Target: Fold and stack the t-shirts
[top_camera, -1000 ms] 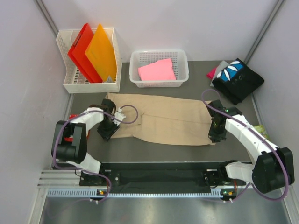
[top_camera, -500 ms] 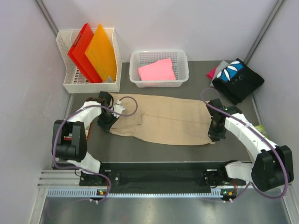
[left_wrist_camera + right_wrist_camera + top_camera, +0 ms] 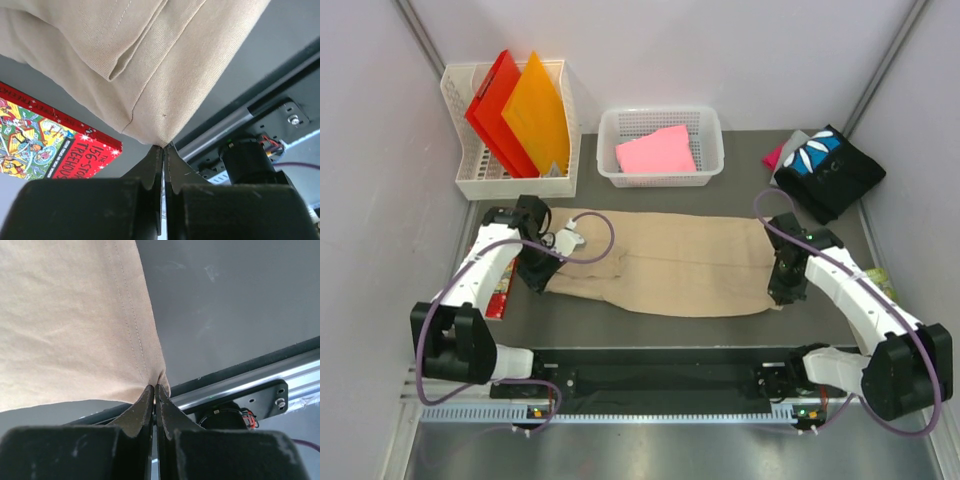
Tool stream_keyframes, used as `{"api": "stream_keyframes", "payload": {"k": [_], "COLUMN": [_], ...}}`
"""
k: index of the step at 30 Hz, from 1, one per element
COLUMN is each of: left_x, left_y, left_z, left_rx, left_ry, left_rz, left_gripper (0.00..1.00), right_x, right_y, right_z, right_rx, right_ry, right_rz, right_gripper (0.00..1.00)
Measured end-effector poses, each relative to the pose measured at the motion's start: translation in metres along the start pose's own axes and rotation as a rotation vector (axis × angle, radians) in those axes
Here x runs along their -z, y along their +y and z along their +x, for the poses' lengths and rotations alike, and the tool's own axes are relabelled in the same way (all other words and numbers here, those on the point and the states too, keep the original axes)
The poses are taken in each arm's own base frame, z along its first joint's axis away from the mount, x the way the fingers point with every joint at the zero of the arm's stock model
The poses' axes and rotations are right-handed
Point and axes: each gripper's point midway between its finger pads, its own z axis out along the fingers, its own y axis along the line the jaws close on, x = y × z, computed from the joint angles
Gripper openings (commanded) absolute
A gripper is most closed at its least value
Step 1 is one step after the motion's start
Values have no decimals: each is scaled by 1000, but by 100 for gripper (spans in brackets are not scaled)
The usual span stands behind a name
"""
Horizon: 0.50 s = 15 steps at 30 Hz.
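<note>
Over the last second my left arm has swung outward, away from the middle, and my left jaws have closed; my right arm has barely moved. From above, the tan t-shirt (image 3: 670,265) lies flat on the desk (image 3: 620,325), just on the near side of the white basket (image 3: 660,112). Its long axis runs left to right, parallel to the basket's front wall, and it reaches past the basket at both ends. In the left wrist view my left jaws are fully shut on the tip of the shirt's near-left corner. The cloth (image 3: 165,65) fans away from them with a seam and a folded layer showing, and a red picture book (image 3: 45,145) lies on the desk beside it. In the right wrist view my right jaws are also fully shut, pinching the near-right corner (image 3: 70,325) where a double-stitched edge runs in. From that stitching I judge the hem end points right and the shoulders left. To fold well, I should raise both corners together, keep the near edge taut between them, and carry it toward the basket onto the far edge. These pinches are thin and could slip.
</note>
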Motion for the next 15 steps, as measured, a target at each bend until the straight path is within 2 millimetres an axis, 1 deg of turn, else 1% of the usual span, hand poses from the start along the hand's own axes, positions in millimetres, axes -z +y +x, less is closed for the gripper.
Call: {"api": "stream_keyframes", "payload": {"k": [6,12,15], "left_x": [12,15,15], "left_y": [-9,-14,-15], "left_z": [5,9,8], "left_rx": [-37,-58,-63], "left_ry": [-10,-12,-13], "left_rz": [20,30,42], "left_gripper": [0,0,0], "right_x": [12,16,17], "right_y": [-4,-7,-6], "right_z": [1,3,-1], "right_rx": [-5,-6,-4], "right_ry": [-21,-25,-25], "right_rz": [-12,-16,-7], "right_gripper": [0,0,0]}}
